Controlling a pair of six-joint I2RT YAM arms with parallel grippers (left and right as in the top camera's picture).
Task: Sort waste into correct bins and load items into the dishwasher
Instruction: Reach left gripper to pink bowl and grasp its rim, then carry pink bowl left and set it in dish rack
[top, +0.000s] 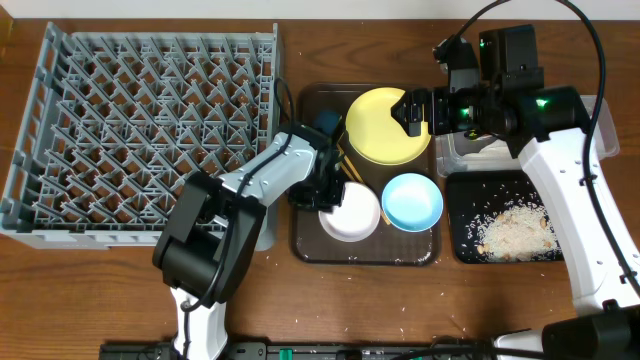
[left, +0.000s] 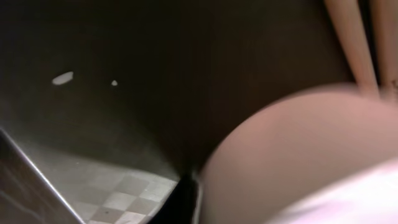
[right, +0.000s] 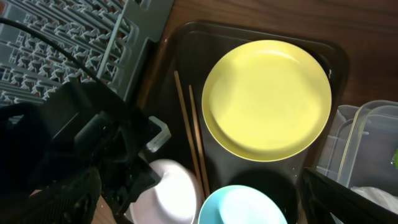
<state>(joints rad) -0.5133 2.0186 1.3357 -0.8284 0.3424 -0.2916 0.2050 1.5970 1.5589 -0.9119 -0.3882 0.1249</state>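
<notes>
The right arm (top: 572, 205), at three o'clock in the overhead view, has a long, smooth white shell between boxy black joint housings. Small green lights (top: 487, 42) glow on its black wrist block, one at the block's twelve o'clock and others along its side. Thin black cables (top: 603, 70) arch over it in wide loops toward one o'clock. The right pincer (top: 409, 110) is matte black. The left arm (top: 255, 178), at seven o'clock, follows the same scheme: a white shell, with a bulky, rounded black housing at its seven o'clock end and black wrist parts. In the right wrist view that wrist is an angular black block at eight o'clock carrying a pale grey tab (right: 158, 138).
</notes>
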